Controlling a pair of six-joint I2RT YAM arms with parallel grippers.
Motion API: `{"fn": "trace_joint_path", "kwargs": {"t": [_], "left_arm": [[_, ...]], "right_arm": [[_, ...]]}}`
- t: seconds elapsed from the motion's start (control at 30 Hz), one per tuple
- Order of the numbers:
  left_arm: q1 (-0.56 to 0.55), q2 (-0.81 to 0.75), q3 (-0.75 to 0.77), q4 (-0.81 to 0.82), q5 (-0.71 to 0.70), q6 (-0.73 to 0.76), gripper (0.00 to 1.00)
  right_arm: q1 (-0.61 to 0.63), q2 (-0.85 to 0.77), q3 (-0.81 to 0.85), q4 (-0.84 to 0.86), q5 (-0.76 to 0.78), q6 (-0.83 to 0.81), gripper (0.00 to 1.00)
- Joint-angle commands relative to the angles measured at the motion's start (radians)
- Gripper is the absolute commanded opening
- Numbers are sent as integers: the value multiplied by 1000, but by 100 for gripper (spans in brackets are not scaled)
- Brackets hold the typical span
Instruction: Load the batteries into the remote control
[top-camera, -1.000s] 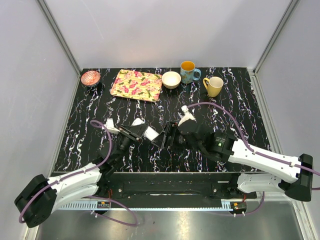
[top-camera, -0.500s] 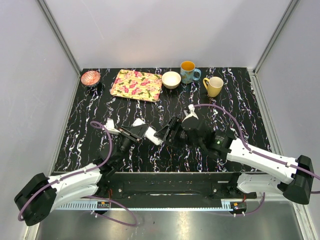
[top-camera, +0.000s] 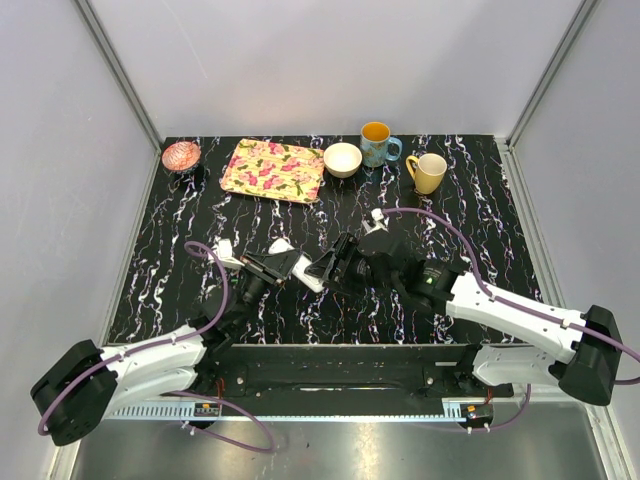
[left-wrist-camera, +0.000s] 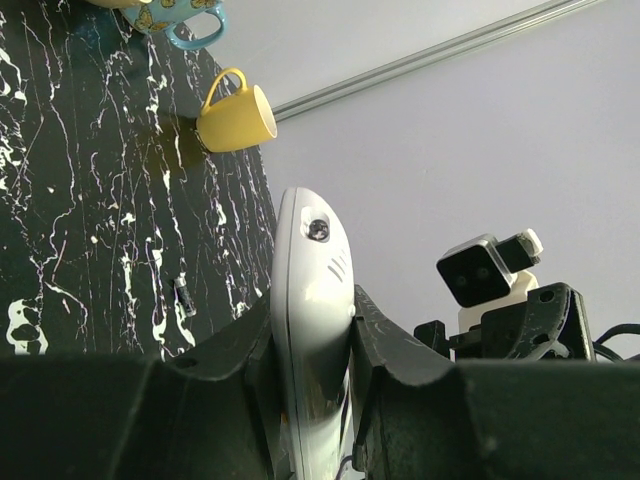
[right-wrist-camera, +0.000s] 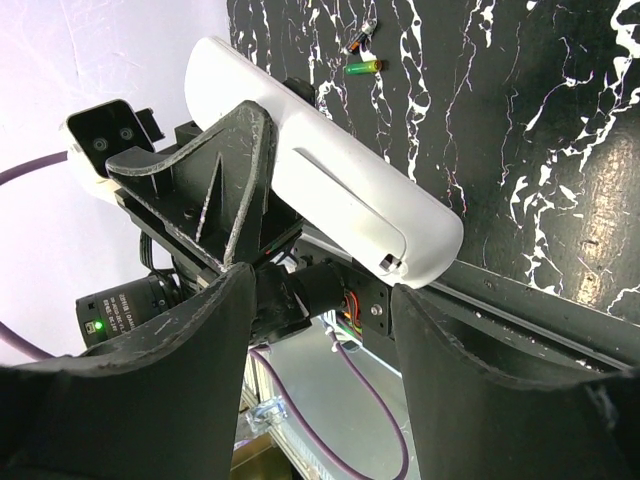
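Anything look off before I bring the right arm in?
Nothing spilled or damaged, but the batteries lie loose on the table, beyond the remote control, which the left gripper clamps off the surface. The right gripper is open close to it.

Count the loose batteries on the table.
2: a small green cylindrical battery and a darker, orange-tipped one just beyond it, both on the black marbled table. Others may be hidden.
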Motion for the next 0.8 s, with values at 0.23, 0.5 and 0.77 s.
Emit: {"fn": "trace_joint_path", "kwargs": {"t": [0.23,0.5,0.77], "left_arm": [[-12,0,-3,137,-3,8,0],[-21,-7,-3,140,5,7,0],[-31,3,-2,152,8,10,0]], "right_arm": [[-18,12,12,27,-14,20,66],[-30,15,21,21,-10,6,66],[-32,26,29,22,-11,0,66]]}}
